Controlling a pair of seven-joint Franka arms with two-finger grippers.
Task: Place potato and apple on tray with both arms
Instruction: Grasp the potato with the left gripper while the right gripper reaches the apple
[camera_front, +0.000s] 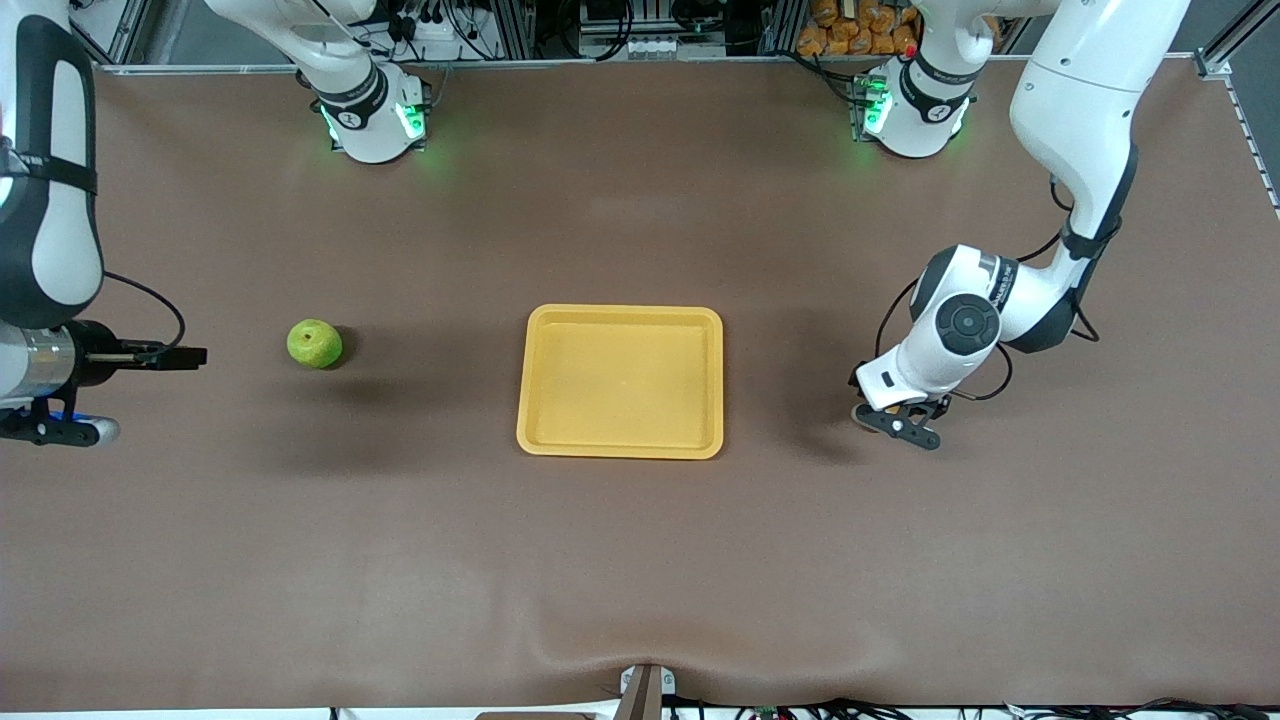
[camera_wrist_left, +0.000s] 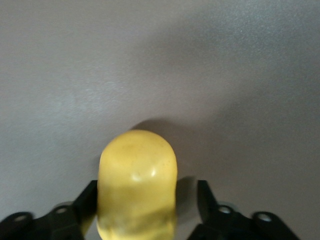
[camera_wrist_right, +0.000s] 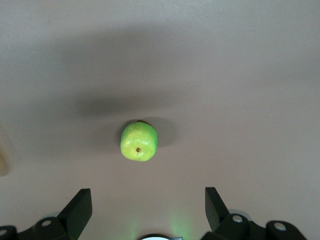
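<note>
In the front view the potato is almost wholly hidden under the left arm's wrist, and the right arm is cut off at the edge at its end of the desk, but its gripper's fingers can be made out there. The left gripper is down at the desk toward the left arm's end, well apart from the tray. Its wrist view shows the potato lying on the desk between the two fingers; they stand spread on either side of it, one just beside its flank, the other with a narrow strip of shadow between; whether either touches cannot be told. The potato's near end runs out of that picture. The right gripper hangs in the air with its fingers spread wide and nothing between them. The apple sits on the desk ahead of those fingers, apart from them, its stem dimple toward the wrist camera. It lies toward the right arm's end, well apart from the tray, which holds nothing.
</note>
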